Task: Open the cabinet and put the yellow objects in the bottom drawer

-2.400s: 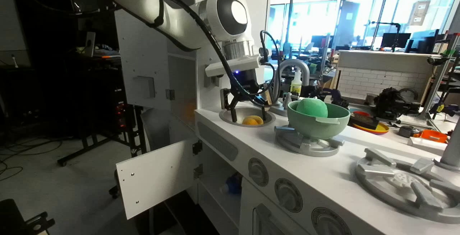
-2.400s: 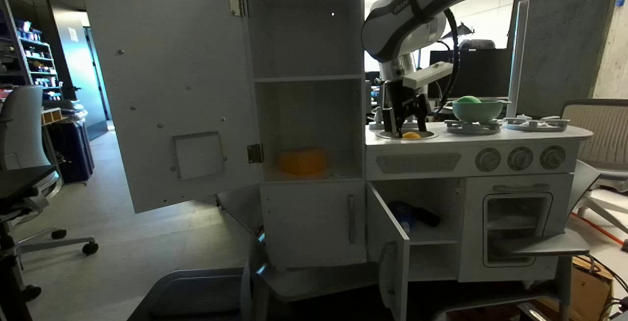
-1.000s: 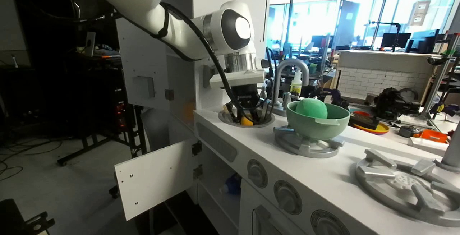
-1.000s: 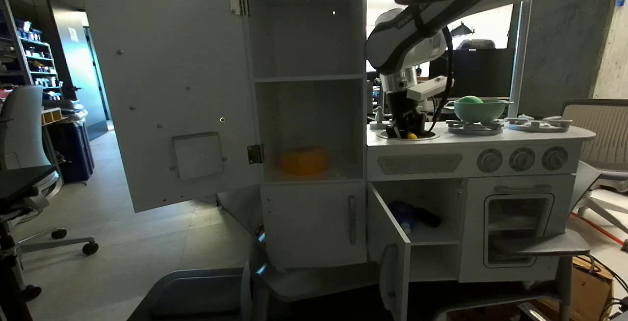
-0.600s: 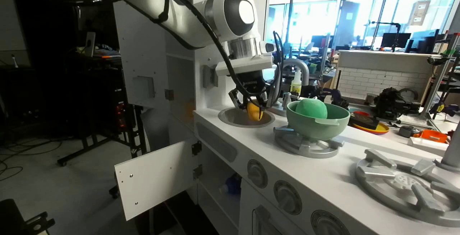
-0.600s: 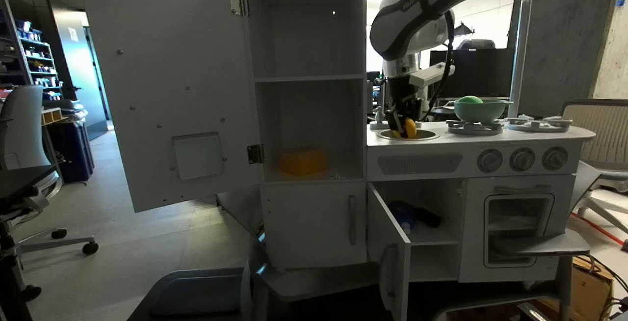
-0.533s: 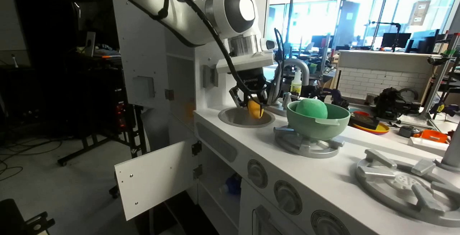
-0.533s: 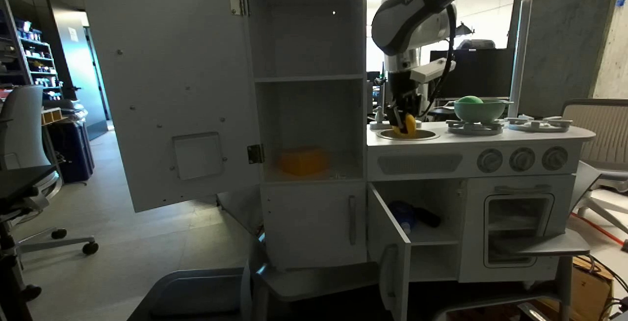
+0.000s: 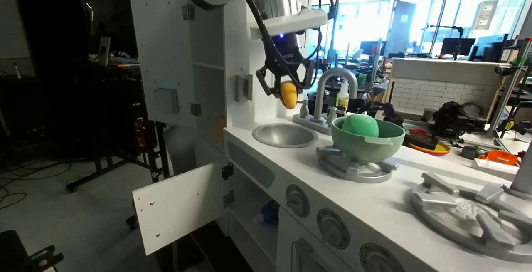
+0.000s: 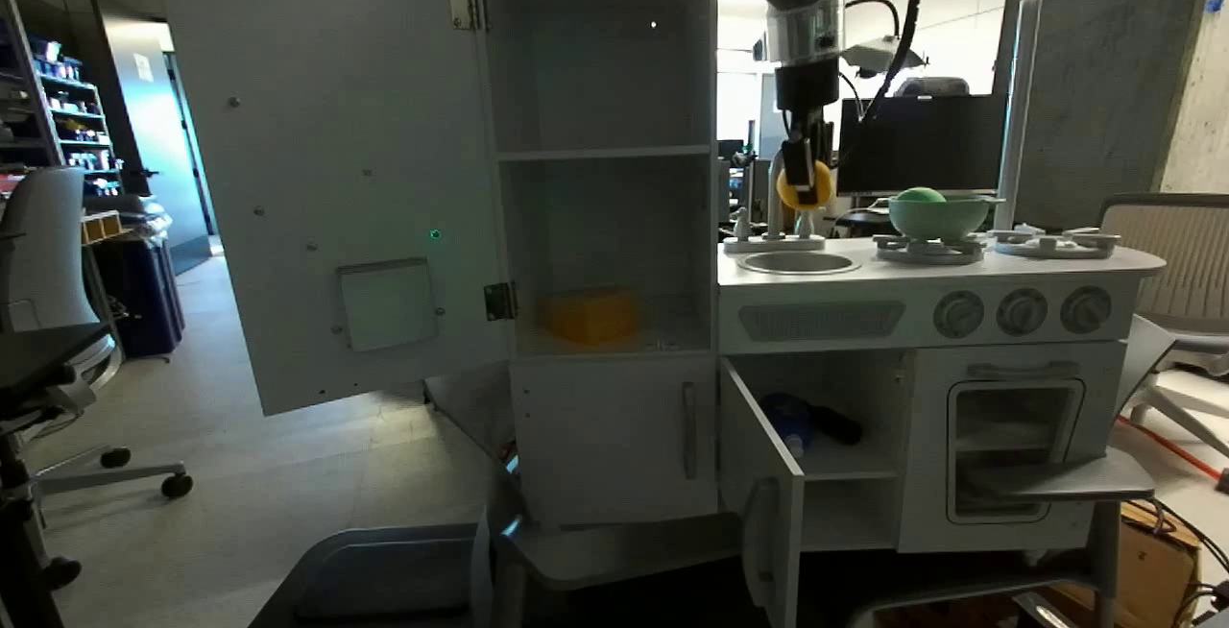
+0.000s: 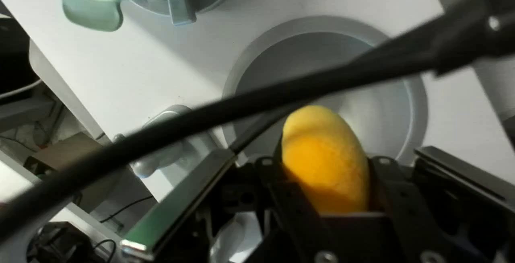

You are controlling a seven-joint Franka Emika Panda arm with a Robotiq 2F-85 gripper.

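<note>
I have the pincer (image 9: 287,92) pinching the yellow fruit (image 11: 326,164) from two opposite sides, and it hangs in the air over the sink (image 9: 266,143), well apart from the worktop (image 9: 299,159). In the wrist view the skin looks matt and faintly rough, so I expect fair friction rather than a slippery surface. Its outline is round in an exterior view, yet narrow between the fingers (image 10: 799,167); either it is a flattened shape or soft stuff giving under the squeeze, and I can't tell which. My guess is light foam or hollow plastic, hard to break. Across the narrow way seems the right hold. The lower end pokes out below the fingers, so I'd mind it catching an edge and twisting. I wouldn't squeeze harder: a rounded thing may pop out. The cabinet (image 10: 614,81) stands open, with an orange thing (image 10: 590,316) inside, too dim to identify. I'd let go low, as the fruit will probably roll.
</note>
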